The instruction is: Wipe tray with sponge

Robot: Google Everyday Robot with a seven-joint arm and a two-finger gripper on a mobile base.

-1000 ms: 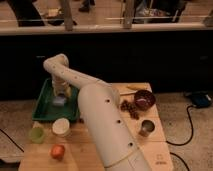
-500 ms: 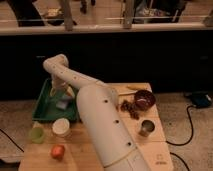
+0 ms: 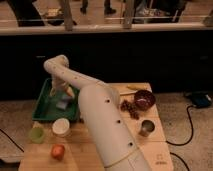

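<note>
The green tray (image 3: 44,109) lies at the left back of the wooden table. My white arm reaches from the lower middle up and over to it. My gripper (image 3: 63,97) hangs down inside the tray, near the middle of its back end. The pale blue-grey sponge (image 3: 62,104) sits right under the gripper on the tray floor. The gripper's tip is a little above the sponge. A yellowish thing (image 3: 70,92) shows beside the gripper.
In front of the tray stand a white cup (image 3: 61,127), a green cup (image 3: 36,134) and an orange fruit (image 3: 58,151). To the right are a dark red bowl (image 3: 144,99), red bits (image 3: 129,108), a metal cup (image 3: 146,128) and a tan wooden piece (image 3: 134,88). A cable (image 3: 186,131) runs on the floor.
The gripper has shifted only slightly over the back part of the tray with the sponge under it. The sponge has moved a little to the right.
</note>
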